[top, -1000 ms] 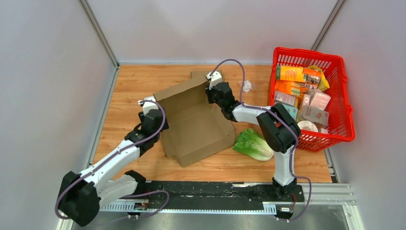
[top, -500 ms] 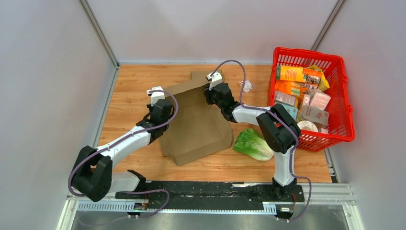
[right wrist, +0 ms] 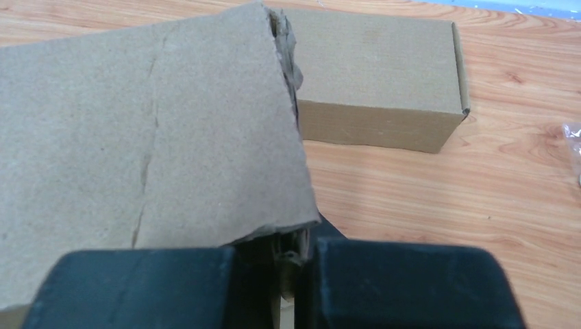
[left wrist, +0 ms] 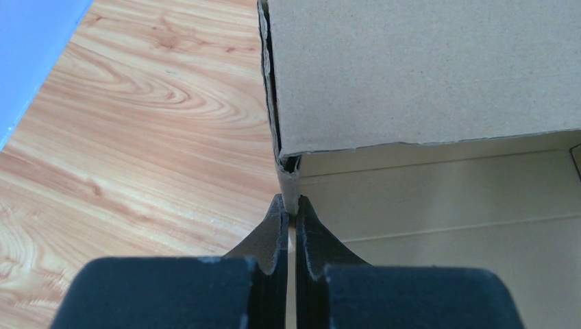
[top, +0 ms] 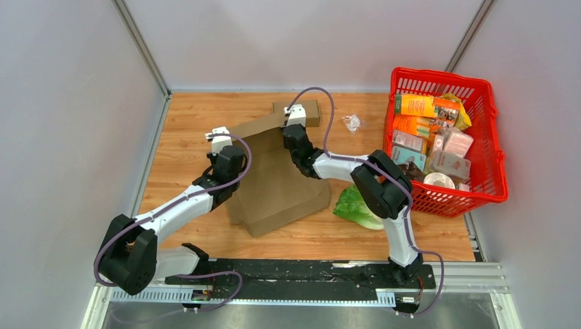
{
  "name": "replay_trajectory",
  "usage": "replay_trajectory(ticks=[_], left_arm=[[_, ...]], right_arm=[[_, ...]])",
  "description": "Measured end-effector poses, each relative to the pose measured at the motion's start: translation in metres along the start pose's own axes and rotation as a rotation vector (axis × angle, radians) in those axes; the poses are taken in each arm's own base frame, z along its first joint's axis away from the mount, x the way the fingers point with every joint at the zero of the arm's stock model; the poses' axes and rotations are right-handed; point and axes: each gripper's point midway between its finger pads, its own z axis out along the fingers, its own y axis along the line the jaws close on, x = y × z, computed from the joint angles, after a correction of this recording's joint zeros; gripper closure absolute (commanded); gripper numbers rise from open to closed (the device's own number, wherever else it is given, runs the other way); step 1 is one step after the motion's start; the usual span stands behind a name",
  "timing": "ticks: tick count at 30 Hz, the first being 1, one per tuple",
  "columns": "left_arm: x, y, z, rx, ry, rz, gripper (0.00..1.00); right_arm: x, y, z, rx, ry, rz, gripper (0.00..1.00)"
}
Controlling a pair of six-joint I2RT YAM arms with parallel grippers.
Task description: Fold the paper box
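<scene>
The paper box [top: 281, 188] is brown cardboard, half formed, in the middle of the wooden table. Its back panel [top: 257, 127] stands raised. My left gripper [top: 236, 147] is at the box's left side. In the left wrist view it [left wrist: 291, 205] is shut on the thin top edge of the left side wall [left wrist: 288, 179], below the raised panel [left wrist: 425, 68]. My right gripper [top: 289, 131] is at the back right corner. In the right wrist view it [right wrist: 294, 250] is shut on the lower edge of the raised panel [right wrist: 151, 137], which hides its fingertips.
A small closed cardboard box [top: 306, 110] [right wrist: 373, 75] lies just behind the right gripper. A head of lettuce [top: 356, 205] lies right of the paper box. A crumpled plastic wrapper [top: 353, 122] lies farther back. A red basket [top: 438, 72] full of groceries stands at the right.
My left gripper moved back along the left side and shut on the wall edge. The right gripper turned almost in place, and the back panel still stands raised over the box.
</scene>
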Motion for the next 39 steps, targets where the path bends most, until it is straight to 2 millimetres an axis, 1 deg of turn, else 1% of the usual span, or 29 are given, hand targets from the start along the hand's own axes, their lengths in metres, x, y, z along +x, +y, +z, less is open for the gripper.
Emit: replay_trajectory(ticks=[1,2,3,4,5,7,8,10,12,13,15,16,17,18,19,21,23,24,26,28,30,31,32,33,34,36,37,38,39], left_arm=[[0.001,0.001,0.000,-0.003,0.003,-0.006,1.00],[0.002,0.001,0.000,-0.005,0.005,-0.009,1.00],[0.003,0.001,0.000,-0.007,0.007,-0.013,1.00],[0.005,0.002,-0.001,-0.011,0.013,-0.016,1.00],[0.006,0.001,-0.001,-0.003,0.019,-0.023,1.00],[0.008,-0.004,-0.004,0.010,0.026,-0.034,1.00],[0.009,-0.004,-0.004,0.011,0.031,-0.038,1.00],[0.013,-0.003,-0.006,0.005,0.043,-0.041,1.00],[0.014,-0.002,-0.007,-0.002,0.049,-0.050,1.00],[0.015,-0.001,-0.007,-0.004,0.052,-0.055,0.96],[0.015,0.001,-0.010,-0.008,0.060,-0.064,0.78],[0.016,0.003,-0.012,-0.008,0.066,-0.064,0.62],[0.017,0.004,-0.014,-0.008,0.074,-0.067,0.54],[0.019,0.006,-0.017,-0.006,0.086,-0.071,0.50],[0.020,0.008,-0.020,-0.003,0.098,-0.067,0.44],[0.023,0.014,-0.029,0.006,0.130,-0.070,0.43],[0.025,0.021,-0.043,0.034,0.178,-0.079,0.47],[0.023,0.023,-0.050,0.055,0.197,-0.092,0.48],[0.012,0.028,-0.070,0.111,0.223,-0.137,0.48],[-0.002,0.029,-0.095,0.210,0.209,-0.201,0.46],[-0.010,0.028,-0.116,0.299,0.192,-0.237,0.45],[-0.014,0.027,-0.127,0.343,0.184,-0.250,0.47],[-0.015,0.025,-0.135,0.382,0.185,-0.253,0.52],[-0.015,0.023,-0.138,0.404,0.197,-0.246,0.56],[-0.011,0.019,-0.140,0.425,0.220,-0.222,0.57],[0.002,0.007,-0.139,0.468,0.286,-0.149,0.57],[0.009,0.002,-0.139,0.488,0.313,-0.110,0.53],[0.016,-0.005,-0.142,0.520,0.333,-0.058,0.49],[0.026,-0.017,-0.148,0.570,0.358,0.019,0.41]], right_arm=[[0.000,-0.002,0.000,0.016,0.002,0.004,0.83],[0.002,-0.003,-0.001,0.023,0.008,0.005,0.46],[0.001,-0.004,-0.002,0.028,0.010,0.010,0.33],[0.000,-0.006,-0.004,0.037,0.013,0.017,0.23],[0.001,-0.010,-0.007,0.043,0.026,0.010,0.10],[0.009,-0.023,-0.021,0.057,0.093,-0.009,0.05],[0.012,-0.027,-0.029,0.057,0.129,-0.014,0.00],[0.016,-0.036,-0.050,0.050,0.217,-0.026,0.00],[0.017,-0.043,-0.076,0.020,0.296,-0.026,0.00],[0.017,-0.049,-0.091,0.001,0.342,-0.019,0.00],[0.018,-0.056,-0.117,-0.045,0.428,-0.004,0.00],[0.019,-0.057,-0.124,-0.062,0.455,-0.001,0.00],[0.021,-0.060,-0.133,-0.079,0.491,0.001,0.00],[0.023,-0.063,-0.141,-0.089,0.521,0.000,0.00],[0.027,-0.066,-0.147,-0.094,0.548,-0.004,0.00],[0.037,-0.074,-0.161,-0.098,0.608,-0.017,0.00],[0.043,-0.079,-0.173,-0.103,0.650,-0.030,0.00],[0.043,-0.079,-0.177,-0.108,0.658,-0.033,0.00],[0.038,-0.082,-0.184,-0.115,0.661,-0.027,0.00],[0.031,-0.086,-0.183,-0.108,0.644,-0.007,0.00],[0.022,-0.098,-0.173,-0.058,0.627,0.029,0.00],[0.015,-0.108,-0.163,-0.016,0.617,0.047,0.00],[0.009,-0.116,-0.152,0.018,0.605,0.061,0.00],[0.003,-0.123,-0.139,0.047,0.596,0.072,0.00],[-0.004,-0.128,-0.125,0.071,0.590,0.083,0.00],[-0.011,-0.136,-0.104,0.104,0.569,0.097,0.00],[-0.009,-0.139,-0.103,0.110,0.572,0.097,0.00],[-0.003,-0.140,-0.105,0.114,0.589,0.091,0.00],[0.001,-0.140,-0.108,0.116,0.602,0.089,0.00]])
